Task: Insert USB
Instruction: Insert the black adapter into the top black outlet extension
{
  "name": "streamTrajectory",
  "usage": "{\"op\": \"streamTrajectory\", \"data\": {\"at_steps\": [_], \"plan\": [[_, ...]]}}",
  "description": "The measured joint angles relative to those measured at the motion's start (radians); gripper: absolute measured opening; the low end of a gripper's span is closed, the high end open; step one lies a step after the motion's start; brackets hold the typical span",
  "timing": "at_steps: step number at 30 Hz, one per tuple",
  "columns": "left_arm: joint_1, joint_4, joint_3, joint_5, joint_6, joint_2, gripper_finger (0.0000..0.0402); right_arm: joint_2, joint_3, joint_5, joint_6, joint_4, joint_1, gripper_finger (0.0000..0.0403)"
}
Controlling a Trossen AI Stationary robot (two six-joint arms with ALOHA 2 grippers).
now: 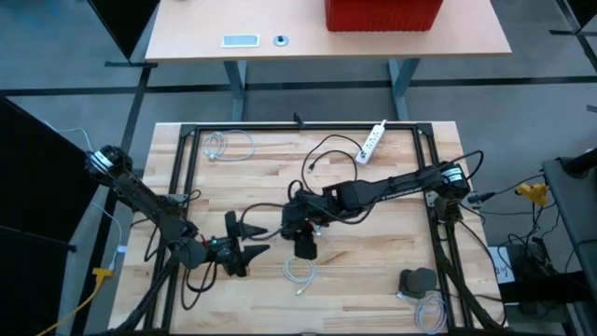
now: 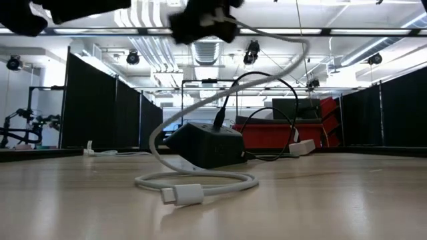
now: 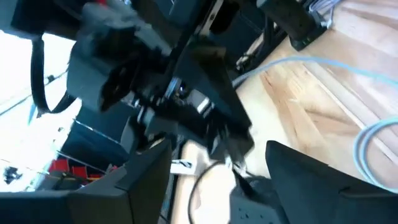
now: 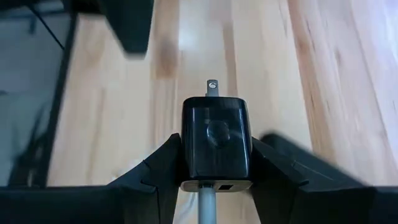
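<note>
My right gripper is at the table's middle, shut on a black charger block whose metal prong points down at the wood. A white USB cable runs from the held block down to a loop on the table. Its free connector lies flat on the wood. My left gripper is open just left of the block. Its fingers point toward the right gripper and touch nothing. My right gripper pinches the black charger block by its two side faces, one finger on each side. It comes from above, pointing down. The block is lifted clear, prong end down. The white cable leaves its upper end and hangs slack.
A second black box with a black cord sits on the table below the right arm. The cord loops to a white power strip at the far side. A cable coil, a grey object and the black frame rail lie around.
</note>
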Motion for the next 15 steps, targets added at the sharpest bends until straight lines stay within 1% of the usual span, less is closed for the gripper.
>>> {"op": "streamTrajectory", "data": {"at_steps": [3,6,12,15], "plan": [[0.023,-0.032,-0.011,0.046,-0.051,0.0,0.0229,-0.007,0.0,0.031,0.043,-0.094,0.002,0.0143],[0.067,-0.062,-0.028,0.103,-0.108,0.0,0.0213,-0.002,-0.001,0.04,0.086,-0.179,0.003,0.0143],[0.179,-0.067,-0.11,0.193,-0.193,0.0,0.0179,0.007,-0.001,0.056,0.145,-0.248,0.016,0.0143],[0.242,-0.061,-0.154,0.25,-0.245,0.0,0.0162,0.007,-0.027,0.087,0.178,-0.258,0.042,0.0143]]}}
